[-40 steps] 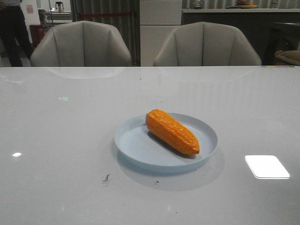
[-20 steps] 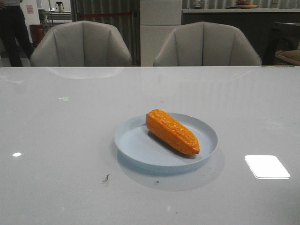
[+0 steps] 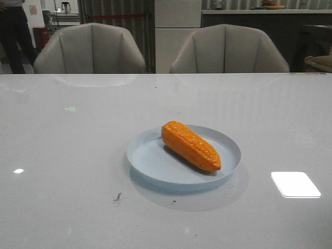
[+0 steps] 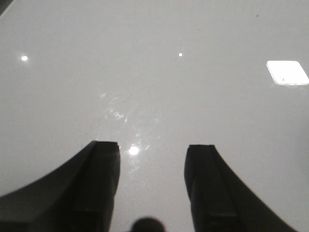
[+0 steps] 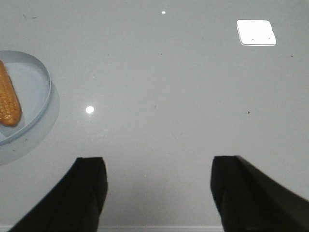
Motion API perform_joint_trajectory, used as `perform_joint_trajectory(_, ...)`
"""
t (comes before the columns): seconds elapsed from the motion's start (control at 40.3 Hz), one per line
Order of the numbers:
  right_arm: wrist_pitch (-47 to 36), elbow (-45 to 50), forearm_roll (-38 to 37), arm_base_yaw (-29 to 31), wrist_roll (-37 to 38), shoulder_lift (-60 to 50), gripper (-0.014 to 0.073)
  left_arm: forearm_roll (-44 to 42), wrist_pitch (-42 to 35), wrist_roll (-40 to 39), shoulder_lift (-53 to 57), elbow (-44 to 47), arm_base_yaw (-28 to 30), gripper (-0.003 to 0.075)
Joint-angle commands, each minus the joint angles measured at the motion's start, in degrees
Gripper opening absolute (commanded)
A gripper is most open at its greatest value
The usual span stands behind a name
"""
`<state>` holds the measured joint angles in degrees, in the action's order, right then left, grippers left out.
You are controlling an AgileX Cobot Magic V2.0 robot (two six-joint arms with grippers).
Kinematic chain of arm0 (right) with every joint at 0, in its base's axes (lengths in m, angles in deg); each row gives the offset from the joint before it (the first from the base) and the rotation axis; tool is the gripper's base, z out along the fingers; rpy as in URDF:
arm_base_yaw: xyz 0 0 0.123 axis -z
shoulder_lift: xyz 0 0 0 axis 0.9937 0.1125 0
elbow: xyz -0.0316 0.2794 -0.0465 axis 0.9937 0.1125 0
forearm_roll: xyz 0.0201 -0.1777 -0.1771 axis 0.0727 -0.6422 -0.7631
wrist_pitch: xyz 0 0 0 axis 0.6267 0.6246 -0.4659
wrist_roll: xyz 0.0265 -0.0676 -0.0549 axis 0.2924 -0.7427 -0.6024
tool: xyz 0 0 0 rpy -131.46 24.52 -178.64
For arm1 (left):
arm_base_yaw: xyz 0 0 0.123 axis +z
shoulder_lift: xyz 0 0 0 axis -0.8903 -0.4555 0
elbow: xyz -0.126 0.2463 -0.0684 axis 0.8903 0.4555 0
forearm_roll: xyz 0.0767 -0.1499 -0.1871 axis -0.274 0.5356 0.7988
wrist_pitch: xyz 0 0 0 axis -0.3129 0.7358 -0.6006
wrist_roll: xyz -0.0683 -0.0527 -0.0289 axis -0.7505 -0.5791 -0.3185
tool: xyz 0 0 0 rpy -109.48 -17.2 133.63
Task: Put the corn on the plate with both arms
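The corn [image 3: 190, 146] lies diagonally inside the plate [image 3: 150, 166] on the tabletop [image 3: 62, 155], so the placing looks done. Both the left pincer [image 4: 152, 159] and the right pincer [image 5: 157, 174] hang released and empty over bare surface. A good finish: hold both arms clear of the plate, without nudging its rim

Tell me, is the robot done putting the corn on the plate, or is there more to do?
It looks done. The corn lies on the plate, and nothing is touching it. Nothing is in hand: the left gripper and right gripper are both open, with only bare table between their fingers. Nothing seems left to do.
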<state>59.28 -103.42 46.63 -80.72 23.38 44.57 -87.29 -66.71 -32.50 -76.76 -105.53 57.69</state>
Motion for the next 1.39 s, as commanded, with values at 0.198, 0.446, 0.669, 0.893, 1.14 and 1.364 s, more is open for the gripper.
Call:
perform_joint_trajectory(0.198,-3.88,-1.48,0.14,0.31,-0.07,0.05,0.0562,0.53,-5.01,-0.41,-4.71,-1.41,0.03,0.0386)
perform_joint_trajectory(0.446,-3.88,-1.48,0.14,0.31,-0.07,0.05,0.0562,0.53,-2.64,-0.41,-3.94,-1.18,0.03,0.0158)
perform_joint_trajectory(0.669,-3.88,-1.48,0.14,0.31,-0.07,0.05,0.0562,-0.22,3.15,-0.41,1.72,-0.29,0.25,0.0102)
perform_joint_trajectory(0.893,-3.88,-1.48,0.14,0.31,-0.07,0.05,0.0562,-0.33,2.32,-0.41,15.88,8.02,0.25,0.0102)
perform_joint_trajectory(1.14,-3.88,-1.48,0.14,0.31,-0.07,0.05,0.0562,-0.33,2.32,-0.41,34.55,19.73,0.25,0.0102)
perform_joint_trajectory(1.364,-3.88,-1.48,0.14,0.31,-0.07,0.05,0.0562,-0.33,2.32,-0.41,48.3,27.69,0.25,0.0102)
